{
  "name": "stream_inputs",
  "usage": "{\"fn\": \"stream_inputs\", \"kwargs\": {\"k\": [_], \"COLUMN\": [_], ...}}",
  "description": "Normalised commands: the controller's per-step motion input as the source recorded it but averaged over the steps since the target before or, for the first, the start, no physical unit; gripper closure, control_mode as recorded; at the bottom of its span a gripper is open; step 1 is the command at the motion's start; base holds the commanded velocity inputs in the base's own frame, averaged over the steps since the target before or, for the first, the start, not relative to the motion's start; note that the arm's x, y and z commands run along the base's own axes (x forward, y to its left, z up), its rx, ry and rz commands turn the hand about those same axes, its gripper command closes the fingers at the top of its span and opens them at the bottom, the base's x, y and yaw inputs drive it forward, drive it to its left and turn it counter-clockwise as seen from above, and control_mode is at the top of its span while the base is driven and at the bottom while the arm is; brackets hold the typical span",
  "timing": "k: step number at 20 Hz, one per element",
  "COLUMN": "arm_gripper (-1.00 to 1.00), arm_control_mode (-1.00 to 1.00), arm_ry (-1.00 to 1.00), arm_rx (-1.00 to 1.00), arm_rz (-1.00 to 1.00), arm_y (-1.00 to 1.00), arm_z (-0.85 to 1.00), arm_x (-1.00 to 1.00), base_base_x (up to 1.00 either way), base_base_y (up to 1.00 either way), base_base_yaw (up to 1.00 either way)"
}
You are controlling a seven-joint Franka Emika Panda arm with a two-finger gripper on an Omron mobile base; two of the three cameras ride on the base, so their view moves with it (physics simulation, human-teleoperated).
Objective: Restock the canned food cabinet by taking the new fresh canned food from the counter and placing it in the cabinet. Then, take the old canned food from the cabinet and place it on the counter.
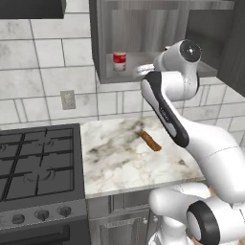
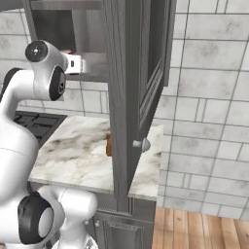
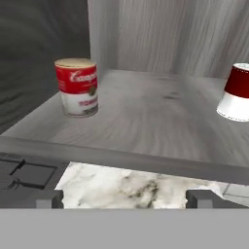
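Gripper fingertips (image 3: pixel 124 198) stand wide apart with nothing between them, poised just outside the front lip of the cabinet (image 3: pixel 146 160) shelf, with the counter (image 1: pixel 119 158) showing below. On the shelf, left of centre, the old canned food (image 3: pixel 77 87) stands upright near the dark side panel. It looks rigid and light, with a smooth, likely slippery wall, so a squeeze across the mid-body, below the rim, seems safest. At the right edge sits the new fresh canned food (image 3: pixel 237 95), cut off by the frame and seemingly tilted, though the crop makes that uncertain. The two cans are well apart, leaving a free approach. Below, a brown stick-like item (image 1: pixel 150 141) lies on the marble, beside the black stove (image 1: pixel 38 162). An open cabinet door (image 2: pixel 129 97) hangs to the right.
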Motion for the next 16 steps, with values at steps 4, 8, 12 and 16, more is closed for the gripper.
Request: {"fn": "stream_inputs", "kwargs": {"k": [4, 8, 12, 16], "arm_gripper": [-1.00, -1.00, -1.00, -1.00], "arm_control_mode": [-1.00, -1.00, -1.00, -1.00], "arm_ry": [0.01, 0.01, 0.00, 0.00], "arm_rx": [0.07, 0.00, 0.00, 0.02], "arm_rz": [0.00, 0.02, 0.06, 0.13], "arm_y": [0.00, 0.00, 0.08, 0.21], "arm_z": [0.15, 0.05, 0.00, 0.00], "arm_x": [0.37, 0.49, 0.39, 0.16], "base_base_x": [0.00, 0.00, 0.00, 0.00], "base_base_y": [0.00, 0.00, 0.00, 0.00], "base_base_yaw": [0.00, 0.00, 0.00, 0.00]}}
